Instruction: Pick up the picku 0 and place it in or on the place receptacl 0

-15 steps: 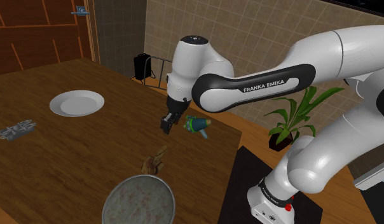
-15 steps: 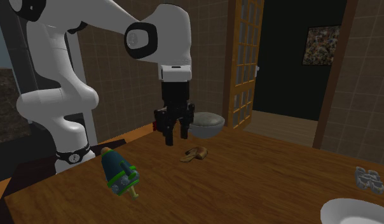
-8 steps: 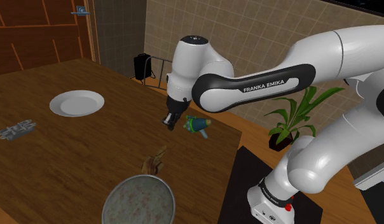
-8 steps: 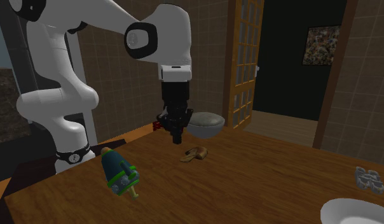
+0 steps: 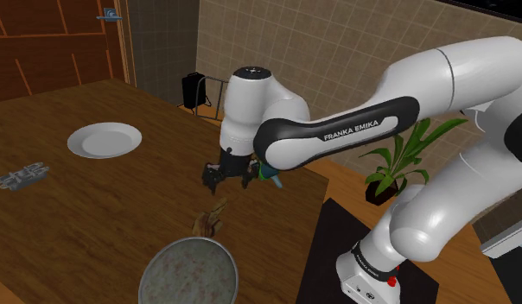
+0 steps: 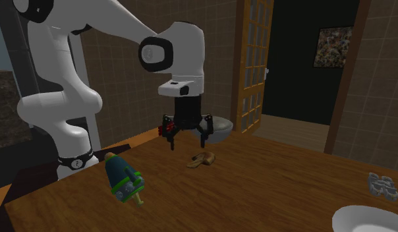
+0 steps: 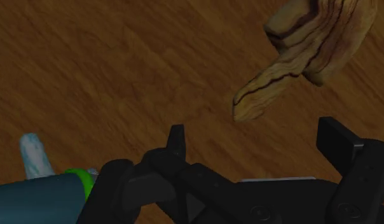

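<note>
A tan, streaked, wood-coloured object point(image 5: 211, 222) point(image 6: 203, 159) point(image 7: 305, 51) lies on the brown table beside a grey bowl point(image 5: 188, 272) point(image 6: 221, 125). A blue bottle with a green collar point(image 6: 124, 179) point(image 7: 44, 191) lies on its side near the table's edge; in the shoulder view the bottle point(image 5: 271, 173) is partly hidden behind the arm. My black gripper point(image 5: 227, 178) point(image 6: 187, 138) point(image 7: 255, 140) hangs above the table between the bottle and the tan object. It is open, with nothing between its fingers, and the tan object lies just beyond the fingertips.
A white plate point(image 5: 104, 139) point(image 6: 369, 221) and a small grey cluster point(image 5: 20, 175) point(image 6: 382, 184) sit farther across the table. A potted plant point(image 5: 402, 160) stands on the floor past the table's edge. The stand point(image 5: 372, 276) is at the shoulder view's lower right.
The hand has turned about its own axis and shifted a little away from the bottle toward the tan object. Its fingers now stand wide apart. The objects have not moved.
</note>
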